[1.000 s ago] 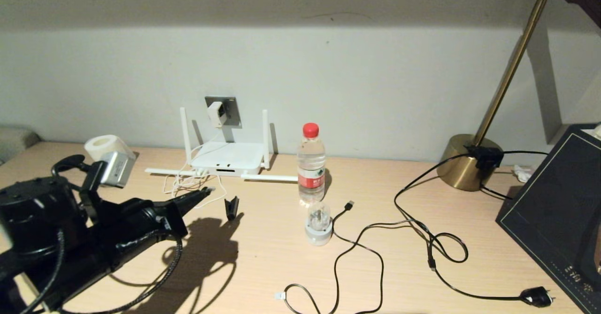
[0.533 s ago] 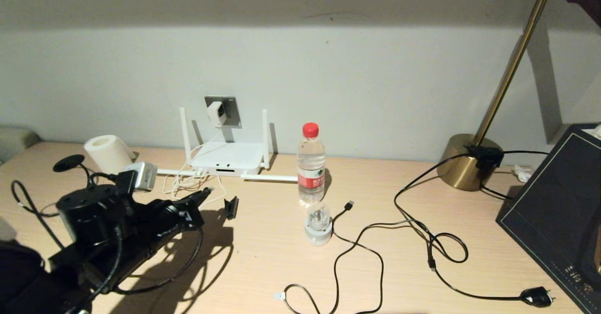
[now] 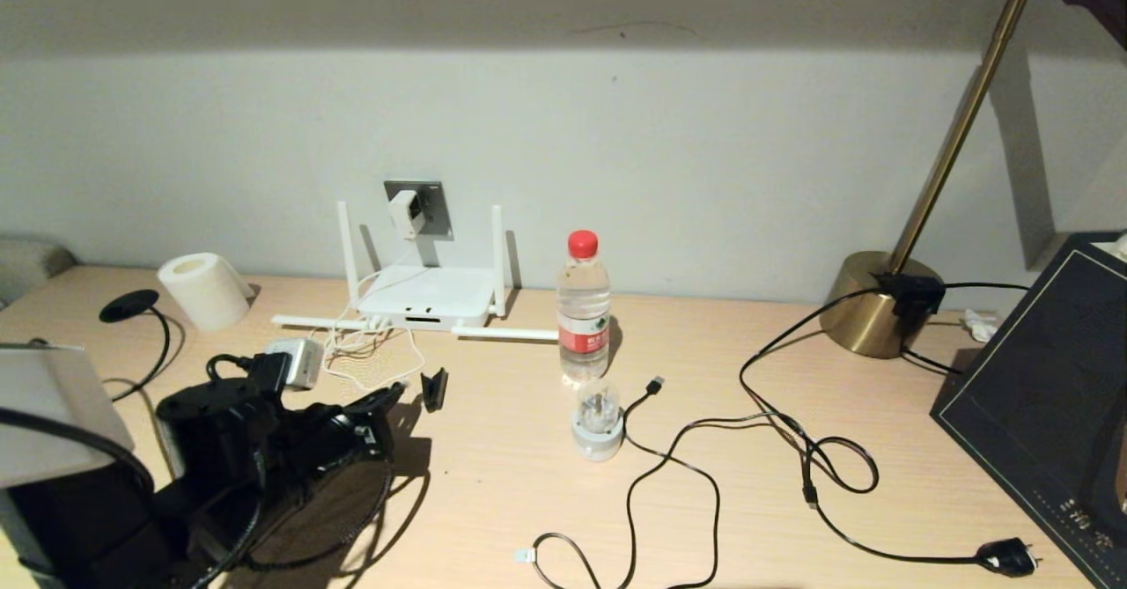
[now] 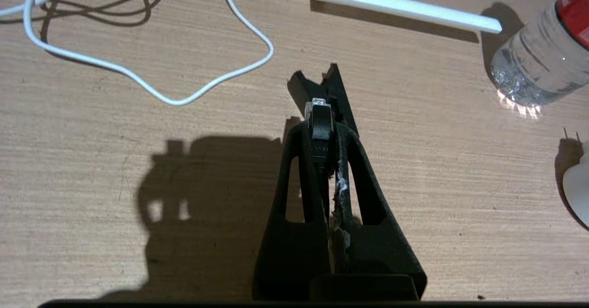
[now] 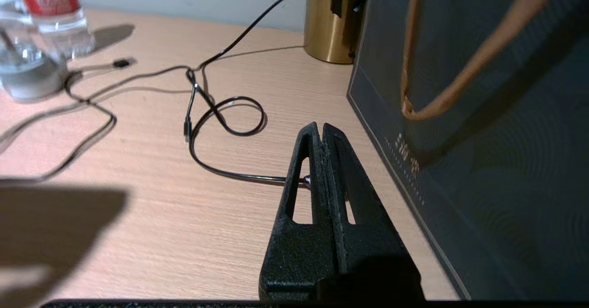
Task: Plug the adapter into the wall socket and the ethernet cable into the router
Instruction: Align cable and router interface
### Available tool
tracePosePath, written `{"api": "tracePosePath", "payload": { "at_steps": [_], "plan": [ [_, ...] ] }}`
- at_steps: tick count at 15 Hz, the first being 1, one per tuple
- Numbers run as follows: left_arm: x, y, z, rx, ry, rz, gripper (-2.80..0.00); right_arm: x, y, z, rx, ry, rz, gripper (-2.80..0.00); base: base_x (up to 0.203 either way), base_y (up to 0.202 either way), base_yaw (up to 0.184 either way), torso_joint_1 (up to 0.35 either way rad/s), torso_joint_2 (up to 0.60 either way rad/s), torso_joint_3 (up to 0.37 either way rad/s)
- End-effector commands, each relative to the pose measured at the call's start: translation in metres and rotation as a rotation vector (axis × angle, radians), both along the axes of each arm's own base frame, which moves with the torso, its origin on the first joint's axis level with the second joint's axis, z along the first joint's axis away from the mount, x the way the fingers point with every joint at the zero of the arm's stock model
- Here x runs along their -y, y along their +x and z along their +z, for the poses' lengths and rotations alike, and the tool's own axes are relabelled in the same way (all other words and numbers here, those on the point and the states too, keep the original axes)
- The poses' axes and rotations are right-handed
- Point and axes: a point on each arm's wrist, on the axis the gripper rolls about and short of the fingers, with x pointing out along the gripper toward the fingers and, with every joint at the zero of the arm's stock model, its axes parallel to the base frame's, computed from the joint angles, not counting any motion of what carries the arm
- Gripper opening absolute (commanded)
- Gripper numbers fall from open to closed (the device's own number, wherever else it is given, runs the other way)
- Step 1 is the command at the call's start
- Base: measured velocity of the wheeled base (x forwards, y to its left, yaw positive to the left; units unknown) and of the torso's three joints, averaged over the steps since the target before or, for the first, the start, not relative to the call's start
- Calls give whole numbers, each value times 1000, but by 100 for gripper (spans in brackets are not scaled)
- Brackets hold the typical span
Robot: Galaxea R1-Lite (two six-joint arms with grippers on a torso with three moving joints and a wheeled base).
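Observation:
The white adapter (image 3: 405, 213) sits plugged into the grey wall socket (image 3: 432, 195), and its thin white cord (image 4: 184, 101) lies coiled on the desk. Below the socket the white router (image 3: 427, 297) lies flat with two antennas upright and two lying flat. My left gripper (image 3: 398, 386) (image 4: 320, 123) hovers low in front of the router, shut on the ethernet cable's clear-tipped plug (image 4: 317, 110). The cable's flat black oval end (image 3: 128, 305) rests at the far left. My right gripper (image 5: 320, 126) is shut on nothing, beside a dark bag.
A small black clip (image 3: 433, 390) lies just past the left fingertips. A water bottle (image 3: 583, 307), a round white-and-clear plug piece (image 3: 597, 417), a USB cable (image 3: 654, 385), a mains plug (image 3: 1004, 556), a paper roll (image 3: 202, 290), a brass lamp (image 3: 876, 303) and the dark bag (image 3: 1048, 395) share the desk.
My left arm has come down closer to the desk. The fingertips stay near the black clip, still shut on the plug.

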Motion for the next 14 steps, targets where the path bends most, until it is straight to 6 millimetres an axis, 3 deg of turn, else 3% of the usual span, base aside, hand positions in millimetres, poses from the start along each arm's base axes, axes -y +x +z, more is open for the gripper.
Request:
{"api": "tracePosePath", "payload": {
  "at_steps": [1,3,14],
  "plan": [
    [0,0,-4,-11,-1,1,-280,0,3,-10,-37,6,-1,-280,0,0,0,0,0,0],
    [0,-4,-3,-16,-3,3,-280,-1,3,-10,-36,-81,22,-280,0,0,0,0,0,0],
    [-3,-2,-3,-2,43,13,-280,-1,3,-10,-37,-66,30,-280,0,0,0,0,0,0]
  ]
}}
